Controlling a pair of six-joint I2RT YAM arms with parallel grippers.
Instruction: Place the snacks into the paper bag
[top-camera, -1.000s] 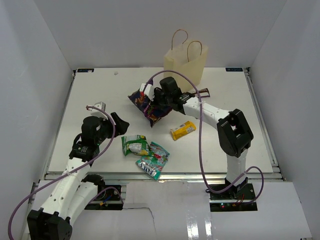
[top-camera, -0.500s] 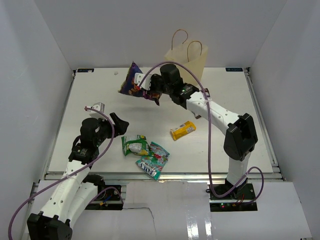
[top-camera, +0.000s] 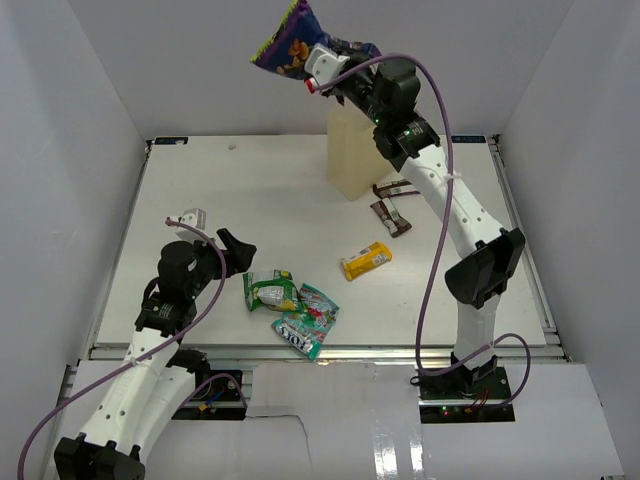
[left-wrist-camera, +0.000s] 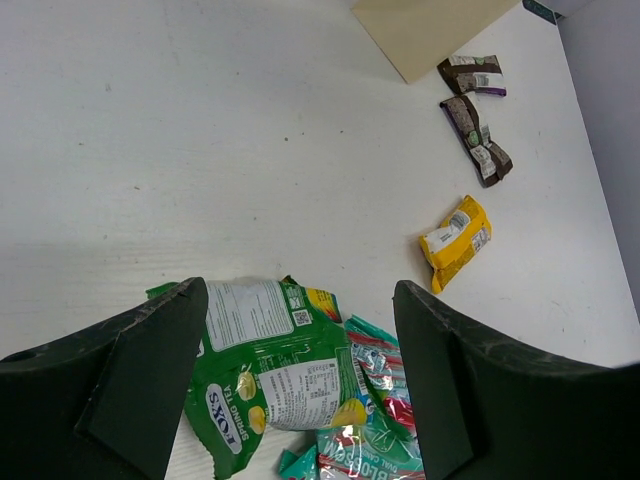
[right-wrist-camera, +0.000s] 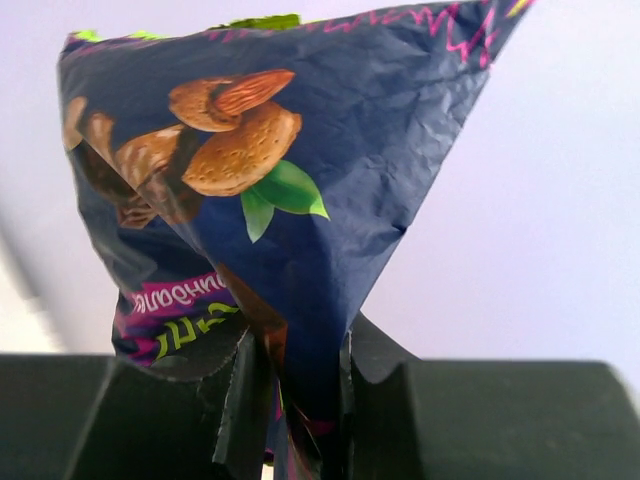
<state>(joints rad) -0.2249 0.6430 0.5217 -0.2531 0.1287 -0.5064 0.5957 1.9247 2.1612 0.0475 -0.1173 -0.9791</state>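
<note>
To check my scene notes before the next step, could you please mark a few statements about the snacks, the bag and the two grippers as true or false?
1. The right gripper holds a purple candy bag up in the air. True.
2. The yellow wrapped bar is already inside the paper bag. False: it lies on the table, in front of the bag.
3. The left gripper has its fingers open and holds nothing. True.
4. In the top view, the two dark brown bars lie left of the paper bag. False: they lie on the table to its right.
</note>
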